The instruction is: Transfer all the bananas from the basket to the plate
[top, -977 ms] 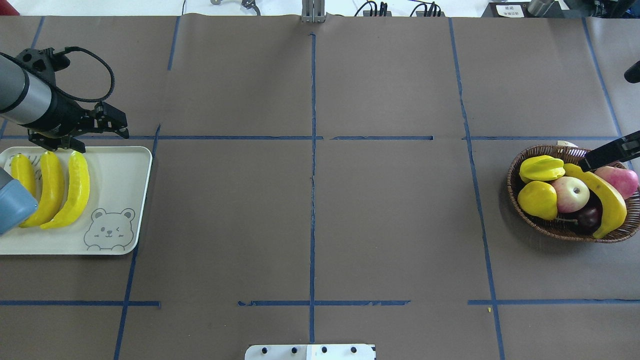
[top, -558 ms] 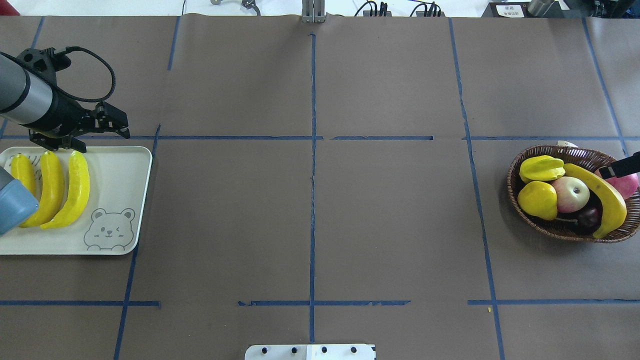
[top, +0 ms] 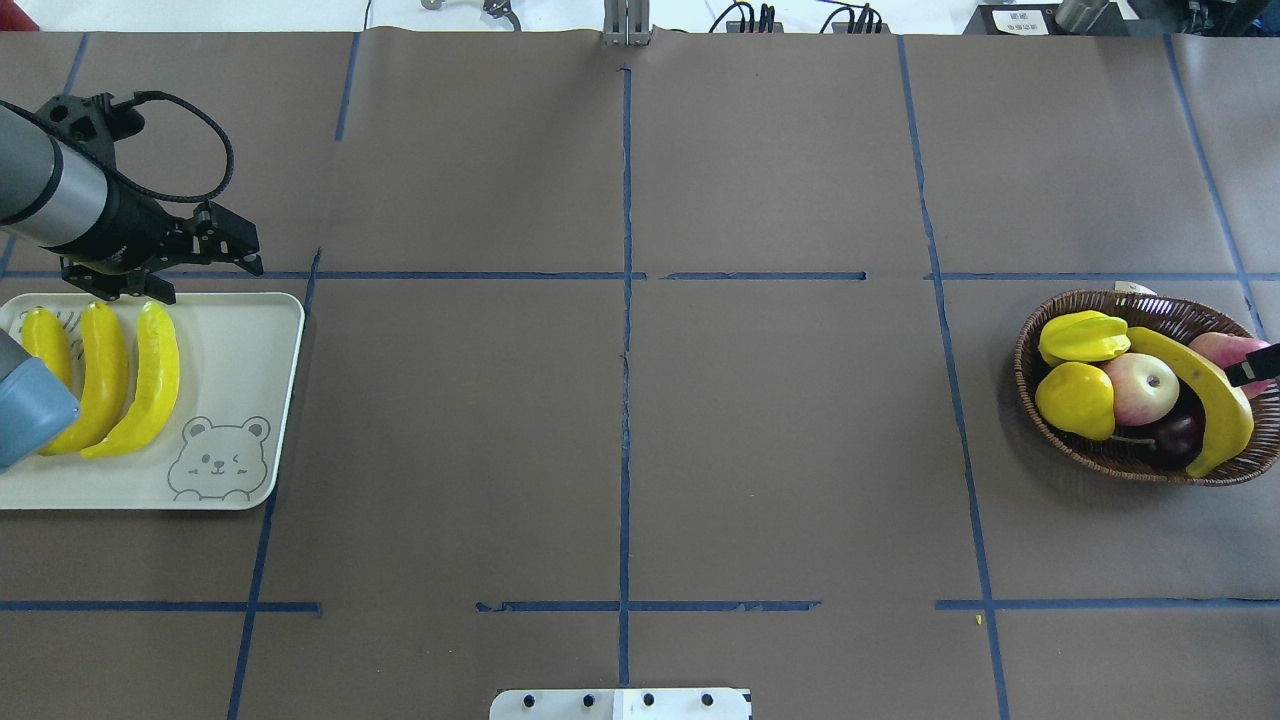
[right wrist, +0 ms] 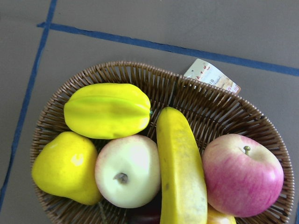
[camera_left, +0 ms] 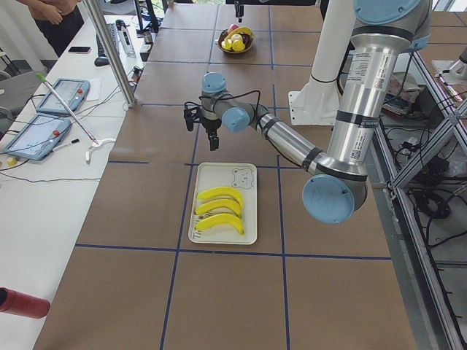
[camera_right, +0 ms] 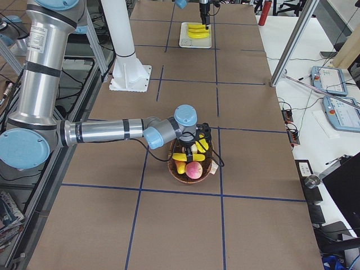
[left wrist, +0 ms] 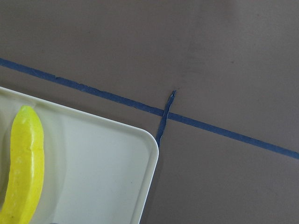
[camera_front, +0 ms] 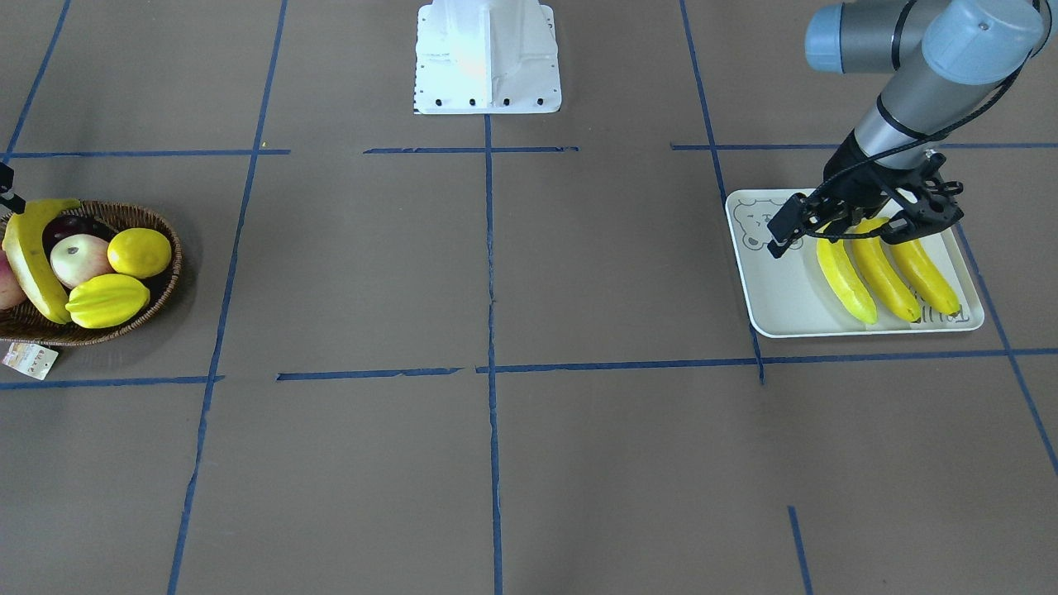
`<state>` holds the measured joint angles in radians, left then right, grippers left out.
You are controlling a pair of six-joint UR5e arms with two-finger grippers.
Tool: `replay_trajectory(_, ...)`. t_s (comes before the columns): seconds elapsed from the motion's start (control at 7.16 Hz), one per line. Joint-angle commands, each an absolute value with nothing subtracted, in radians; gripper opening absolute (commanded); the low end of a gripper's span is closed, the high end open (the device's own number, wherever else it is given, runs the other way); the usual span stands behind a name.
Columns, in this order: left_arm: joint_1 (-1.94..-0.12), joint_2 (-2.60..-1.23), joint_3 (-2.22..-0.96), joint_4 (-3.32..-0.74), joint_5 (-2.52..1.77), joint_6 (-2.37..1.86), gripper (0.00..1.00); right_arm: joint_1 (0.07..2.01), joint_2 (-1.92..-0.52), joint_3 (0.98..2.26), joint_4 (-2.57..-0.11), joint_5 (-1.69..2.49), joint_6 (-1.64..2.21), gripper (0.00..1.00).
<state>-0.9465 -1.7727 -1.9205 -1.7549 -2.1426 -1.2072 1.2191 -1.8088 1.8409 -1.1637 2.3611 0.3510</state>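
one banana (top: 1205,390) in the basket (top: 1085,457)

Brown-papered desk (top: 780,450), crossed by blue tape lines (top: 626,400). Alongside, white bench (camera_left: 29,197) with two tablets (camera_left: 64,95); metal post (camera_left: 112,58) upright at its edge. Bright, even light.

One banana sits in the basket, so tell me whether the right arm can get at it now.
Probably yes. The banana lies on top of the other fruit in the basket, uncovered, and the right gripper hangs just above it.
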Motion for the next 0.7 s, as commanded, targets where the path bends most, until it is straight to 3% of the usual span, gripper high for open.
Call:
replay_trajectory(0.0,-0.946,-1.779,-1.921,-1.755,-2.141,-1.207,1.0,1.215,-1.819,1.789,-1.164,2.364,0.347,1.0)
replay_trajectory(0.56,-0.94,-1.778,-1.919,-1.755,-2.14,-1.207,1.0,1.151,-1.807,1.778,-1.163,2.367,0.356,1.0)
